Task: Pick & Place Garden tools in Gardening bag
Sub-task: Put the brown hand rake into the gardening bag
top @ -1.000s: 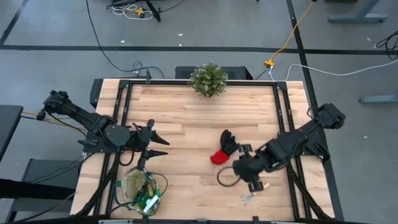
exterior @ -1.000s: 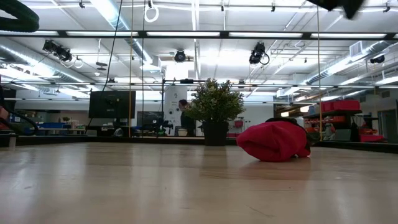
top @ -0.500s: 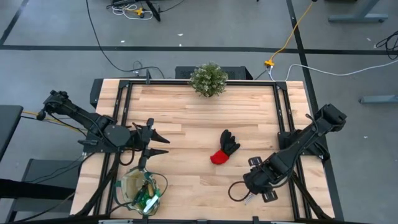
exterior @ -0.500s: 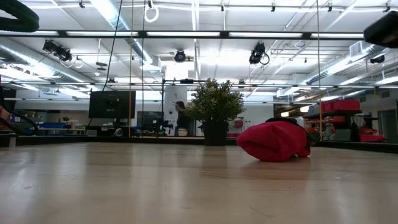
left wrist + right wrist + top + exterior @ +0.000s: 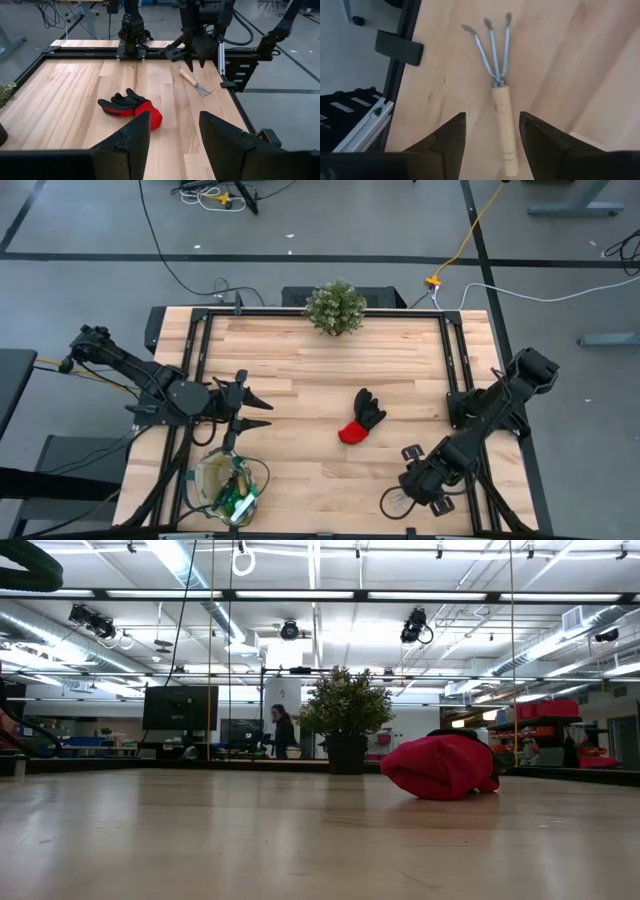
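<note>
The right end effector (image 5: 490, 137) hung spread over the mini rake (image 5: 499, 90), which lay flat on the worktop (image 5: 300, 350) — a shallow close could skid the thin handle away. Left end effector (image 5: 250, 412), spread, waited above the gardening bag (image 5: 228, 485).

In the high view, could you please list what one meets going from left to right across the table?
Left gripper, open → gardening bag → potted plant → glove → right gripper, open over a mini rake.
</note>
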You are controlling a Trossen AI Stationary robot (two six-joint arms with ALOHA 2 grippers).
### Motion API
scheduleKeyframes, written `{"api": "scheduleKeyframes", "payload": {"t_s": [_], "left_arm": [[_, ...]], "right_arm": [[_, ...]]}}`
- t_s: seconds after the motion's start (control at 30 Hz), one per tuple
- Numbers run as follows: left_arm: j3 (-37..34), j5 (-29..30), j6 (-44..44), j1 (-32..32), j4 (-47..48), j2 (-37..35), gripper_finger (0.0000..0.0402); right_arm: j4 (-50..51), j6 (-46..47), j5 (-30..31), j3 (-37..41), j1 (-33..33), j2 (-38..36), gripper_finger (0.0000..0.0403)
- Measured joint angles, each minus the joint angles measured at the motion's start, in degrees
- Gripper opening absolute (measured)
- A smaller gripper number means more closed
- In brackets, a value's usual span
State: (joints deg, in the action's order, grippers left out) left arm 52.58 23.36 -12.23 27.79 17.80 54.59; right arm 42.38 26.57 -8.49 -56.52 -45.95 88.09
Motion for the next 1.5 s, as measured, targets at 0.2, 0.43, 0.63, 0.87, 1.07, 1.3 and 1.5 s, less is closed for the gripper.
{"api": "scheduleKeyframes", "payload": {"t_s": [0.2,0.43,0.63,0.87,1.07,1.3,1.5], "left_arm": [[0.0,0.1,0.0,0.0,0.0,0.0,0.0177],[0.0,2.1,0.0,0.0,0.0,0.0,0.0177],[0.0,2.2,0.0,0.0,0.0,0.0,0.0177],[0.0,2.6,0.0,0.0,0.0,0.0,0.0177],[0.0,3.2,0.0,0.0,0.0,0.0,0.0177],[0.0,5.4,0.0,0.0,0.0,0.0,0.0177],[0.0,6.7,0.0,0.0,0.0,0.0,0.0177]], "right_arm": [[-2.1,0.0,2.3,3.4,-2.0,0.0,0.0185],[-5.1,0.0,2.0,6.7,-2.9,0.0,0.0185],[-10.0,0.0,2.0,9.7,-2.9,0.0,0.0185],[-14.2,-1.0,3.5,13.0,-2.9,0.0,0.0185],[-14.3,-5.5,6.2,13.2,-2.9,0.0,0.0185],[-15.4,-9.0,5.2,13.2,-3.9,0.0,0.0185],[-16.2,-10.4,5.1,13.2,-7.0,0.0,0.0185]]}}
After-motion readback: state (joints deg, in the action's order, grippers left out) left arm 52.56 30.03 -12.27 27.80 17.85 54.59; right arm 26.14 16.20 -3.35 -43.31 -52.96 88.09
